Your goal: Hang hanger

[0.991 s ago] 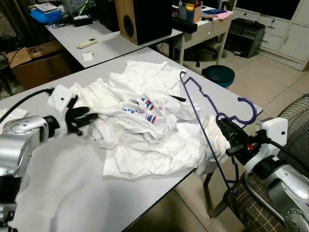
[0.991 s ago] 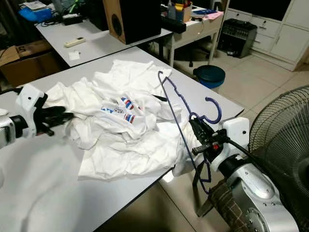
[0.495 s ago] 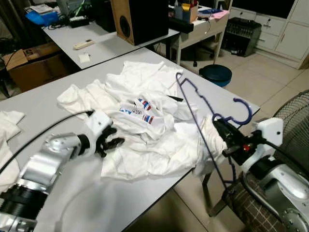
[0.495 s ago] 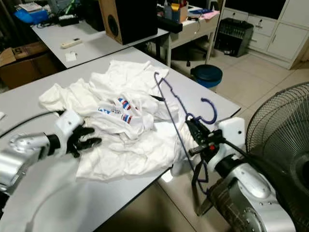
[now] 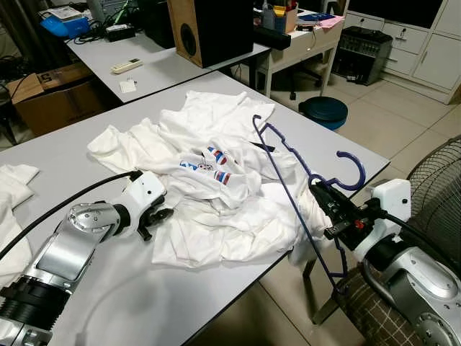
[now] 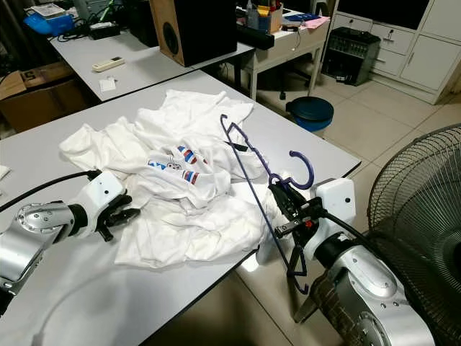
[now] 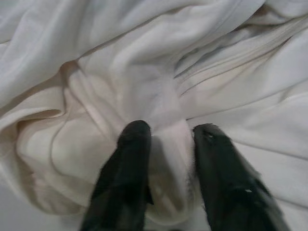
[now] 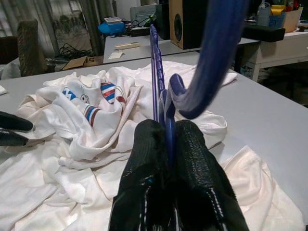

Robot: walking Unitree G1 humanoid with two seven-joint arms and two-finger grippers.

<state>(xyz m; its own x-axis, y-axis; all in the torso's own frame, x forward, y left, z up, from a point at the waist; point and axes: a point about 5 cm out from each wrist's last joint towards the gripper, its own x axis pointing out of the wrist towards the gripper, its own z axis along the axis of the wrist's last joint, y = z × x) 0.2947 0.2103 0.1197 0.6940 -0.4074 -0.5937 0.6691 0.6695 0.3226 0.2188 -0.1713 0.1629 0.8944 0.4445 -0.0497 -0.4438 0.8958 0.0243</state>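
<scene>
While you check the head view, right claw [image 5: 325,203] grips the purple hanger [image 5: 292,184] near its hook, long axis slanting over the surface [image 5: 108,288] edge. L wrist view: left claw [image 7: 168,139], fingers narrowly apart, straddles a shirt [image 7: 144,72] fold. R wrist view: fingers clamp hanger; shirts lie ahead.

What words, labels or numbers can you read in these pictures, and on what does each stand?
Nothing can be read.
White shirt: red and blue printed design, lettering too blurred.
Cardboard box: dark mark, too small.
Paper slip on back table: print too small.
</scene>
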